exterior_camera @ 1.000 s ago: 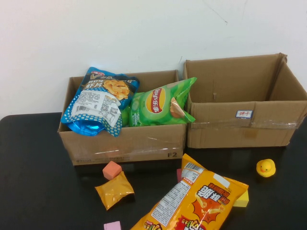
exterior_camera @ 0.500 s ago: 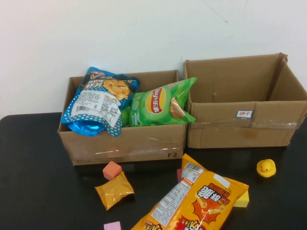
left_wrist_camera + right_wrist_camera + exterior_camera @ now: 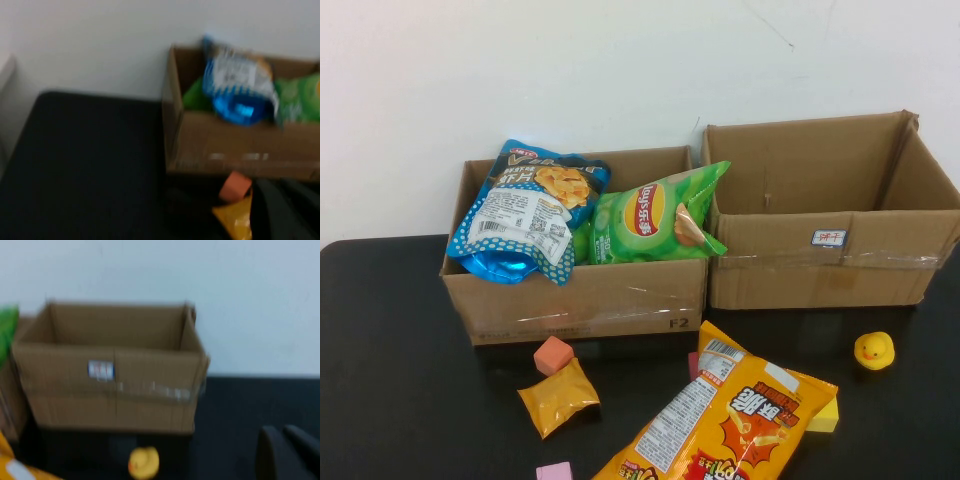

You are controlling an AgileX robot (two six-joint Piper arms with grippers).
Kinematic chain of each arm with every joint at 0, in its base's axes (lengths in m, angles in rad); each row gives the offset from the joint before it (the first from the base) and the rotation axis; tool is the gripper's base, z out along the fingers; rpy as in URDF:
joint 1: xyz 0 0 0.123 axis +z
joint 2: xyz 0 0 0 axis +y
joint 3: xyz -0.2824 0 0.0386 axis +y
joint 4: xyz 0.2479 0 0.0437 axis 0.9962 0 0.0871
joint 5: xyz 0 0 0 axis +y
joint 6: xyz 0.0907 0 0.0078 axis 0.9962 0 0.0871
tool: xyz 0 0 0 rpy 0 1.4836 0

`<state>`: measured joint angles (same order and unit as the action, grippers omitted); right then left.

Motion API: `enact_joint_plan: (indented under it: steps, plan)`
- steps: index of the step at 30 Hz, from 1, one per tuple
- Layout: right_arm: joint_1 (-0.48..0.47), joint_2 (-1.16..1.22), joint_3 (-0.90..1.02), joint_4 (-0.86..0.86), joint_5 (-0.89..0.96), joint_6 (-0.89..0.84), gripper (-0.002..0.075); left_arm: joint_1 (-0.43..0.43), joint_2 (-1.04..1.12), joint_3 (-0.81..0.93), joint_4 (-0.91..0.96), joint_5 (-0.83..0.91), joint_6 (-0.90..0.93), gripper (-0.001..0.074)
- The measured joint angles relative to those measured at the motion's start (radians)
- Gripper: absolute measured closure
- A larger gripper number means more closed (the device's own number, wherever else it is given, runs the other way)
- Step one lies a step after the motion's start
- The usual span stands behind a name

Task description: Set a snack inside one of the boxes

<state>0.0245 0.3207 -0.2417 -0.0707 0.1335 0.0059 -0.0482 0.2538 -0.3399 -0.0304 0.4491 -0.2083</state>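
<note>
Two open cardboard boxes stand at the back. The left box (image 3: 580, 300) holds a blue snack bag (image 3: 525, 210) and a green chips bag (image 3: 655, 215). The right box (image 3: 830, 265) shows no contents. A large orange chips bag (image 3: 725, 420) and a small yellow pouch (image 3: 558, 396) lie on the black table in front. Neither gripper shows in the high view. My left gripper (image 3: 272, 202) hovers high above the table. My right gripper (image 3: 282, 435) is shut and empty, high above the table.
A yellow rubber duck (image 3: 874, 351) sits before the right box and shows in the right wrist view (image 3: 144, 462). A salmon cube (image 3: 553, 354), a pink block (image 3: 554, 471) and a yellow block (image 3: 825, 413) lie among the snacks. A white wall stands behind the boxes.
</note>
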Motion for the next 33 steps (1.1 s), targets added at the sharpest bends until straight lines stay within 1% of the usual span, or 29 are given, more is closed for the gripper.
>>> enact_joint_plan:
  steps: [5,10,13,16,19,23,26,33]
  plan:
    - [0.000,0.182,0.000,0.000,0.017,-0.014,0.0727,0.000,0.092,0.022,-0.004,0.031,0.000,0.0737]
    - [0.000,0.260,0.000,0.037,0.016,-0.006,0.0727,0.000,0.168,0.051,-0.051,0.070,0.003,0.0736]
    - [0.000,0.284,0.000,0.044,0.029,-0.006,0.0727,0.000,0.264,0.022,-0.126,0.128,0.114,0.0736]
    - [0.000,0.291,0.000,0.048,0.030,-0.006,0.0727,0.000,0.399,-0.053,-0.174,0.178,0.235,0.0736]
    - [0.000,0.291,-0.014,0.050,0.043,-0.006,0.0727,0.000,0.560,-0.122,-0.235,0.189,0.349,0.0736]
    - [0.000,0.292,-0.034,0.052,0.074,-0.006,0.0727,-0.002,0.748,-0.194,-0.374,0.191,0.513,0.0736]
    - [0.000,0.292,-0.038,0.052,0.091,-0.006,0.0727,-0.036,0.890,-0.236,-0.442,0.153,0.597,0.0736]
    - [0.000,0.292,-0.038,0.052,0.106,-0.006,0.0727,-0.198,1.150,-0.361,-0.451,0.081,0.636,0.0736]
